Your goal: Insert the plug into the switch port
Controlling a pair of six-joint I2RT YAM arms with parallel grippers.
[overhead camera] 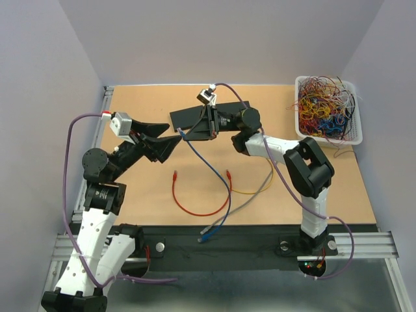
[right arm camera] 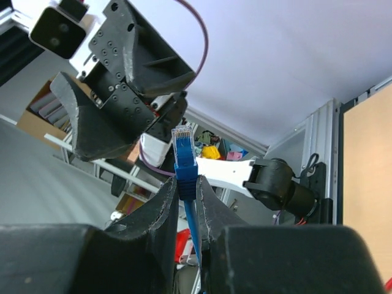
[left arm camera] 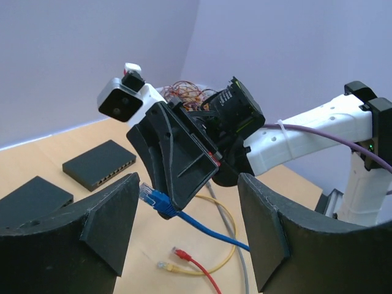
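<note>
Heads up, your right gripper [right arm camera: 187,185] is clenched on the blue plug [right arm camera: 182,144], pinching the boot just behind it, so the clear tip sticks out past the fingertips. The plug is up in the air, not in any port. From the left wrist camera it sits right in front of your left gripper [left arm camera: 188,184], closer to that view's left-hand finger [left arm camera: 113,223]. That left gripper is released, with its fingers spread wide and nothing in them.

The network switch [left arm camera: 99,164] lies flat on the table [left arm camera: 55,144] with its row of ports facing the camera, well apart from the plug. A second black switch [left arm camera: 32,198] lies near it, at the lower left of that view.

The blue cable [overhead camera: 211,170] hangs from the right gripper down towards the near edge of the table. A red cable [overhead camera: 194,209] and a yellow cable [overhead camera: 250,190] lie loose there too. A white basket of wires [overhead camera: 327,110] sits in the far right corner.
</note>
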